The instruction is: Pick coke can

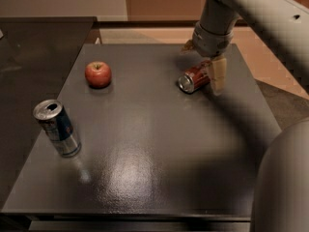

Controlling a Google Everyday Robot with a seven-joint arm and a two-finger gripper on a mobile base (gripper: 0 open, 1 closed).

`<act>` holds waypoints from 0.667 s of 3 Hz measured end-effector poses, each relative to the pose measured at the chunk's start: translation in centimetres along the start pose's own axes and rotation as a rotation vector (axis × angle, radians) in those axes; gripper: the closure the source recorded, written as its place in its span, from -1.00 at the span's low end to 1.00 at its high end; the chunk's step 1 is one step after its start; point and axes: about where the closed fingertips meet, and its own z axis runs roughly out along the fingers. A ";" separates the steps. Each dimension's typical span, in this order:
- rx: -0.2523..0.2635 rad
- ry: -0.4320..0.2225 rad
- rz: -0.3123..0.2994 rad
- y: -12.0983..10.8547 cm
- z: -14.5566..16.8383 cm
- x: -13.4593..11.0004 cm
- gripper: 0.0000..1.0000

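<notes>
The coke can is small and red with a silver top. It lies on its side at the back right of the dark table, top facing the front left. My gripper hangs over the can's right end, open. One tan finger stands just right of the can, and the other finger shows behind it. The can rests on the table and is not lifted.
A red apple sits at the back left. A taller blue-and-silver can stands upright near the left edge. My arm crosses the top right, and a grey part of the robot fills the bottom right corner.
</notes>
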 end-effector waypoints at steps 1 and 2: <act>-0.020 0.018 -0.036 0.0 0.5 -0.2 -0.65; -0.033 0.021 -0.047 0.2 0.9 -0.1 -0.16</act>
